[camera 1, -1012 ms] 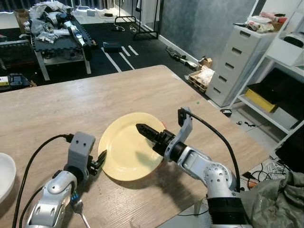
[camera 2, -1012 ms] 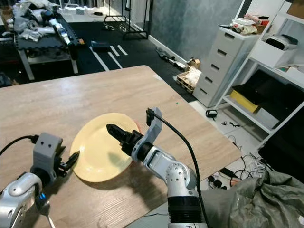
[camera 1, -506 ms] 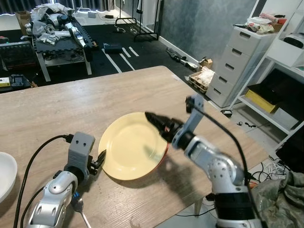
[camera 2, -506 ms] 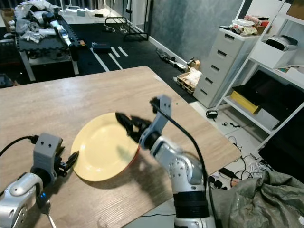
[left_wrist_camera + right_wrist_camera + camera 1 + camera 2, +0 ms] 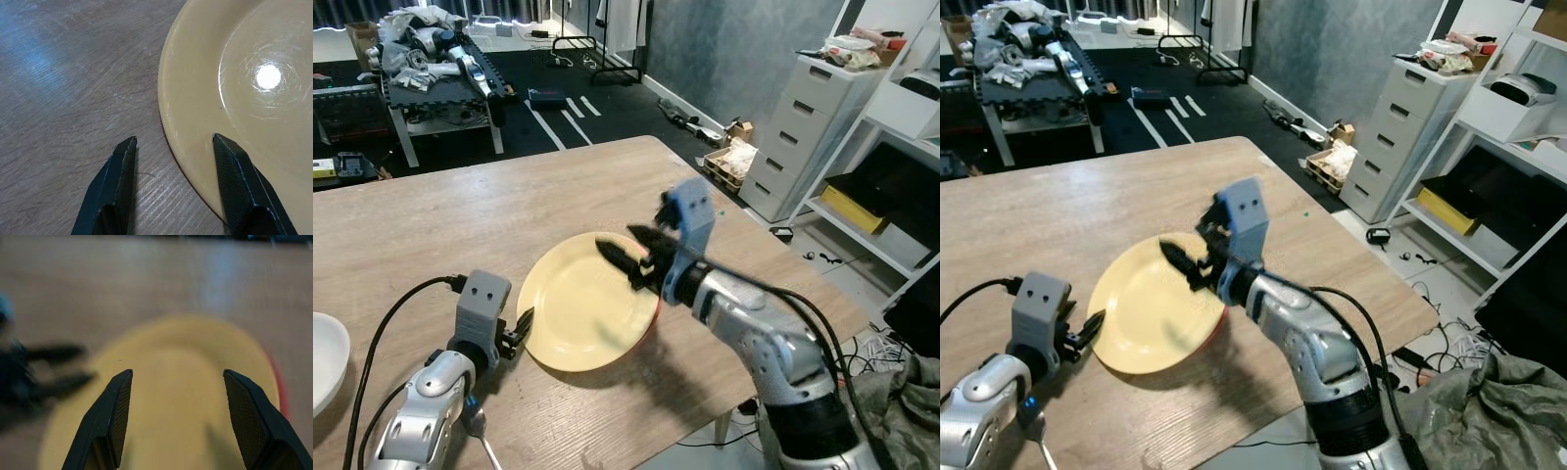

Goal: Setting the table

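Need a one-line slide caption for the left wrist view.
Left hand open at the yellow plate, fingers straddling its rim on the wooden table.

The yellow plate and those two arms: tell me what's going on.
The yellow plate lies flat on the wooden table. The right end effector hovers open above it, holding nothing. The left end effector sits open at the plate's near-left rim, one finger over the rim, one over the table. A fork lies under the left arm.

- A yellow plate (image 5: 578, 313) lies on the wooden table (image 5: 460, 215).
- The right gripper (image 5: 628, 257) hovers above the plate, fingers spread.
- The left gripper (image 5: 521, 328) sits at the plate's left rim.
- A fork (image 5: 474, 428) lies under the left arm.
- A white dish (image 5: 325, 360) rests at the table's left edge.
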Controlling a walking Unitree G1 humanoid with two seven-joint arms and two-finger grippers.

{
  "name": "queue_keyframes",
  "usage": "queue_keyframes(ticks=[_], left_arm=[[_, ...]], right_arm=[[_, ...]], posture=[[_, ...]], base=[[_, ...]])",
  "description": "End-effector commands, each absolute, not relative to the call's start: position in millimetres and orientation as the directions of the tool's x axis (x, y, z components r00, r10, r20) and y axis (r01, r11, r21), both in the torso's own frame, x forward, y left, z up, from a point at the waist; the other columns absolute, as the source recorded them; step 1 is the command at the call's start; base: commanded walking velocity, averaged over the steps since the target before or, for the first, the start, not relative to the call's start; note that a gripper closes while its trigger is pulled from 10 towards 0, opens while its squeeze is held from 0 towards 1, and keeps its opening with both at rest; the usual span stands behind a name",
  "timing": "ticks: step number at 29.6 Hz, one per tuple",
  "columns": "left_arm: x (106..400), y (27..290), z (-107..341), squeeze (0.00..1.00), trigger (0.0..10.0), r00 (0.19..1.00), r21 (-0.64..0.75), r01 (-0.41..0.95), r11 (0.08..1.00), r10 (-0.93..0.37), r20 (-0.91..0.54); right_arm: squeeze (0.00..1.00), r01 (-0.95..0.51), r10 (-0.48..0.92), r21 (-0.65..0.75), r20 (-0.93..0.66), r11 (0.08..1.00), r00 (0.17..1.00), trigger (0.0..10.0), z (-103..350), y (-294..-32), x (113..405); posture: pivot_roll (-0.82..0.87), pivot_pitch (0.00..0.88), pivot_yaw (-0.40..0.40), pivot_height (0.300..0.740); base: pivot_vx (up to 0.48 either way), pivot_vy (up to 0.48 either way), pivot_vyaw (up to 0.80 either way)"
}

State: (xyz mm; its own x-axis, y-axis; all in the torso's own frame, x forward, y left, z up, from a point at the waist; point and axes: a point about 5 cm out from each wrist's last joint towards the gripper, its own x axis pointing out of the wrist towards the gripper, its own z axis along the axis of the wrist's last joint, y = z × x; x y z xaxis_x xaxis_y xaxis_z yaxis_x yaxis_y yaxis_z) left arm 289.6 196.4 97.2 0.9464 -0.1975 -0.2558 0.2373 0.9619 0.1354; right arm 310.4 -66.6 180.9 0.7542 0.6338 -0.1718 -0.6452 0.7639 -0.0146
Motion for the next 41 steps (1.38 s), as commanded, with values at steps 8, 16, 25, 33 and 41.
queue_keyframes(ticks=[8,16,25,33,41], left_arm=[[278,195,65,0.00,10.0,0.897,0.110,0.246,0.963,-0.184,-0.401],[276,196,65,0.00,10.0,0.895,0.127,0.256,0.958,-0.185,-0.406],[277,196,67,0.00,10.0,0.890,0.143,0.274,0.951,-0.195,-0.411],[279,198,70,0.00,10.0,0.890,0.160,0.278,0.947,-0.192,-0.413],[282,200,70,0.00,10.0,0.890,0.166,0.276,0.947,-0.187,-0.416]], right_arm=[[0.00,-0.422,0.419,0.027,-0.189,0.906,0.888,10.0,165,-90,328],[0.00,-0.353,0.353,0.030,-0.146,0.935,0.924,10.0,175,-103,324],[0.00,-0.323,0.334,0.092,-0.166,0.942,0.928,10.0,171,-110,313],[0.00,-0.270,0.304,0.212,-0.148,0.939,0.941,10.0,189,-122,300],[0.00,-0.323,0.397,0.347,-0.167,0.880,0.903,10.0,193,-110,282]], posture=[[-0.02,0.000,-0.027,0.740],[-0.02,0.000,-0.016,0.740],[-0.03,0.000,0.017,0.740],[-0.05,0.005,0.034,0.740],[-0.07,0.006,0.036,0.740]], base=[[0.000,0.000,0.00],[0.000,0.000,0.00],[0.000,0.000,0.00],[0.000,0.000,0.00],[0.000,0.000,0.00]])
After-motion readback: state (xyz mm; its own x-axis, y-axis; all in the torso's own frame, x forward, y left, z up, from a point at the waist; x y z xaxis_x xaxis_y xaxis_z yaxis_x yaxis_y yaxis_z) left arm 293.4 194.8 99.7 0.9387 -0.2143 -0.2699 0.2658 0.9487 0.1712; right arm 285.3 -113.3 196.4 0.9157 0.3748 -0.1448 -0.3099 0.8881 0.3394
